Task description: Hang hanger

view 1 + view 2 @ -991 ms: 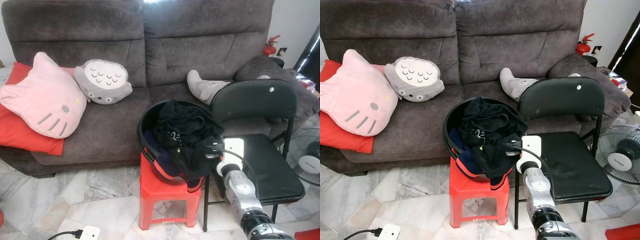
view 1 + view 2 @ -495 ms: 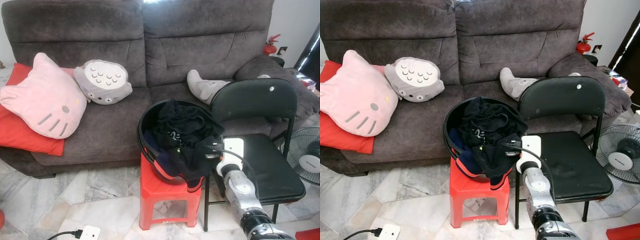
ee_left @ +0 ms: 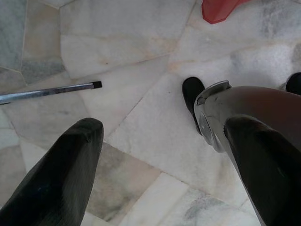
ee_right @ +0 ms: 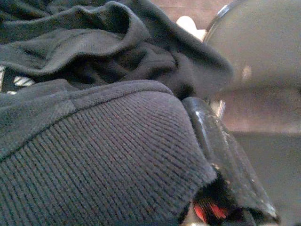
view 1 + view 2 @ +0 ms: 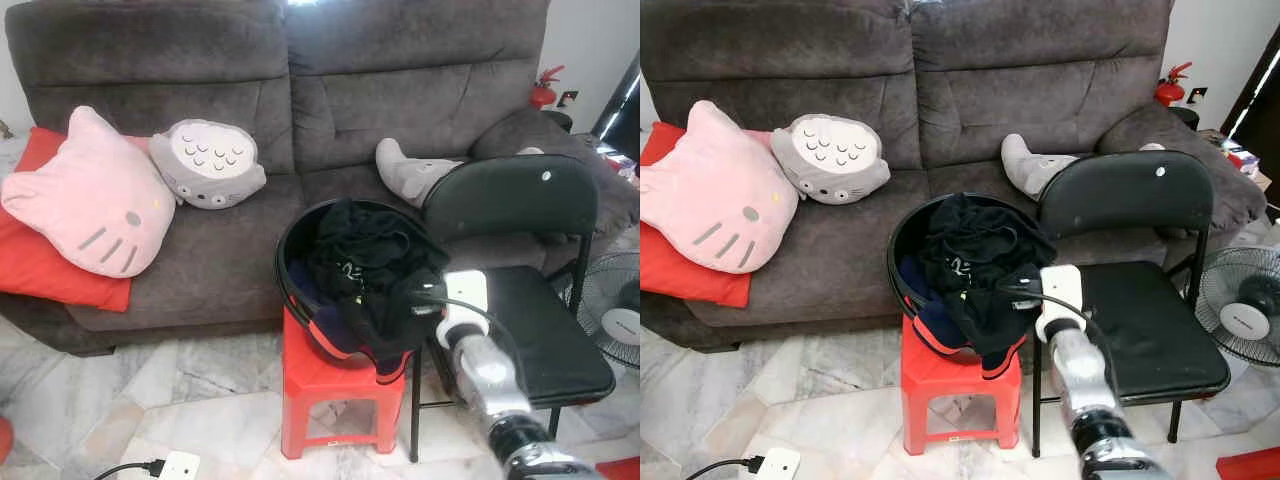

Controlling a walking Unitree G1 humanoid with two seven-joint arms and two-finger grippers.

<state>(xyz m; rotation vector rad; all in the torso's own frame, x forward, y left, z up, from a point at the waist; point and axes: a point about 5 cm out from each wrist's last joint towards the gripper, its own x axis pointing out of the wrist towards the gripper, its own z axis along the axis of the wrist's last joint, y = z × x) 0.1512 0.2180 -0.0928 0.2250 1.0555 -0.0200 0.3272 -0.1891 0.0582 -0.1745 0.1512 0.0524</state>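
A black round basket heaped with dark clothes stands on a red plastic stool in front of the sofa. My right gripper is pushed into the right side of the heap, its fingers buried in the cloth. In the right wrist view a dark ribbed garment lies close against the camera, with my gripper's finger beside it. My left gripper hangs open above the marble floor with nothing between its fingers.
A black folding chair stands right beside the stool, touching my right forearm's side. A fan is at the far right. The grey sofa holds plush cushions. My left gripper's white housing shows at lower left.
The view has shifted slightly. My right forearm has moved a little and is blurred now; its wrist stays at the clothes heap.
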